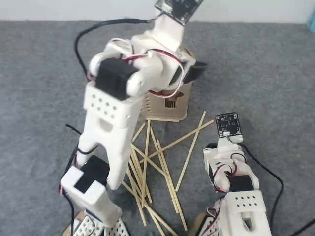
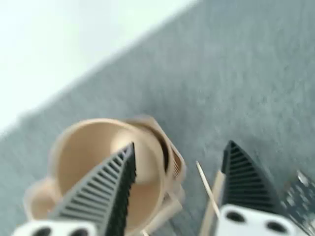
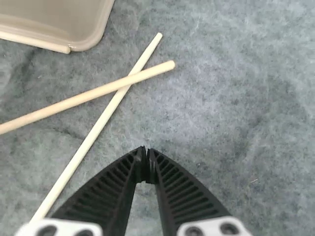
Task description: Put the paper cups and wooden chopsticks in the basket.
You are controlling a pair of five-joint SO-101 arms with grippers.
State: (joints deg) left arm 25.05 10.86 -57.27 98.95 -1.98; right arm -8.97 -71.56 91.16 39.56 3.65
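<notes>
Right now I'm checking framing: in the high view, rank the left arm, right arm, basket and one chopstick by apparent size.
1. Left arm, nearer the camera, so inflated.
2. Right arm, cut by the frame edge.
3. Basket, partly hidden by the left arm.
4. Chopstick.

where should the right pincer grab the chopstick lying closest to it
I'd grip the chopstick on its bare stretch clear of where the second chopstick crosses it, coming straight down, pincer opened across it: it lies flat on the carpet.

Soft even light, faint shadows beside the chopsticks [image 3: 98, 91], wall [image 2: 59, 44] glaring white, perhaps overexposed.
</notes>
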